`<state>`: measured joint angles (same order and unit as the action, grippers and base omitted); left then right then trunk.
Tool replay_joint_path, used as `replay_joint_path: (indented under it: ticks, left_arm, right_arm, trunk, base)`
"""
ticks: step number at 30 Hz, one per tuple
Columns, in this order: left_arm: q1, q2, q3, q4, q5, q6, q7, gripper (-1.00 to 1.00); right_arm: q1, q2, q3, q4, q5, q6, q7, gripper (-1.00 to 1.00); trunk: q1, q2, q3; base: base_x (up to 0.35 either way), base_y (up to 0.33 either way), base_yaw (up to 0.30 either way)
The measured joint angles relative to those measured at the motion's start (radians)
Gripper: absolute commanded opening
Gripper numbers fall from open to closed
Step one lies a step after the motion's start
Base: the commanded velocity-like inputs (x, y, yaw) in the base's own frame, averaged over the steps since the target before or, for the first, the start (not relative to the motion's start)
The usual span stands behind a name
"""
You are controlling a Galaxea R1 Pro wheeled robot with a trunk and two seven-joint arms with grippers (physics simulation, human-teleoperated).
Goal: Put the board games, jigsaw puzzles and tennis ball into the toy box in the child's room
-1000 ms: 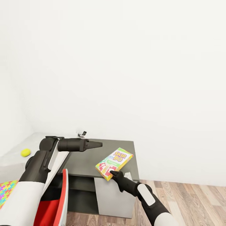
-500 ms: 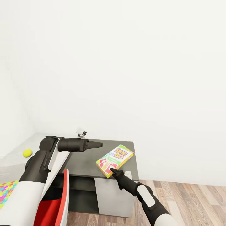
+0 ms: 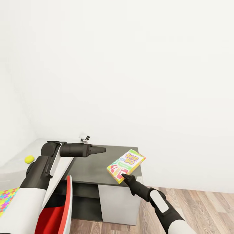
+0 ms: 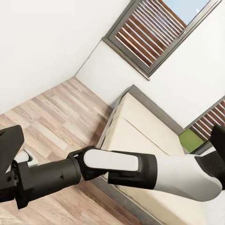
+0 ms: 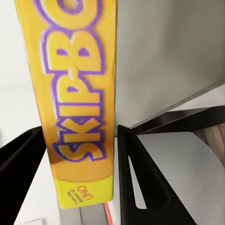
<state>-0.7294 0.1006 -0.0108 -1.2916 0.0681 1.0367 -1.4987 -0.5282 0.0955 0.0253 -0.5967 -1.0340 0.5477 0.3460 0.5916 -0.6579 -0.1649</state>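
Observation:
My right gripper (image 3: 124,177) is shut on the near end of a yellow-green board game (image 3: 126,164) with red marks, held tilted over the right end of the dark cabinet top (image 3: 91,165). The right wrist view shows the box (image 5: 77,93) clamped between both black fingers (image 5: 140,178). My left gripper (image 3: 102,149) hovers over the cabinet, holding nothing; its fingers (image 4: 10,145) stand wide apart. The tennis ball (image 3: 29,159) lies on the pale grey table (image 3: 14,169) at the left. A corner of a jigsaw puzzle (image 3: 6,199) shows at the left edge.
A red and white flat thing (image 3: 61,208) stands on edge below my left arm. A small white and black object (image 3: 85,137) sits at the cabinet's back edge. Wood floor (image 3: 201,208) lies to the right. The bed (image 4: 140,126) and a window (image 4: 154,33) appear behind.
My right gripper has carried the board game a little to the right, toward the cabinet's right edge. The left arm has stayed put.

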Motion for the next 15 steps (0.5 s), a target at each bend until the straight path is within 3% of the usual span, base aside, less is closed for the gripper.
replay_joint_path:
  ticks: [7, 15]
  left_arm:
    - [0.0, 0.001, 0.0, 0.001, -0.001, 0.0, 0.0, 1.0]
    - [0.0, 0.0, 0.0, 0.001, -0.002, 0.0, 0.0, 1.0]
  right_arm:
    - [0.001, -0.003, 0.0, -0.013, -0.002, -0.001, 0.005, -1.0]
    - [0.014, -0.003, 0.003, -0.099, 0.002, -0.001, 0.002, -1.0]
  trunk:
    - [-0.027, 0.049, 0.022]
    - [-0.057, 0.105, 0.045]
  base:
    - [0.0, 0.0, 0.014]
    - [-0.043, 0.0, 0.241]
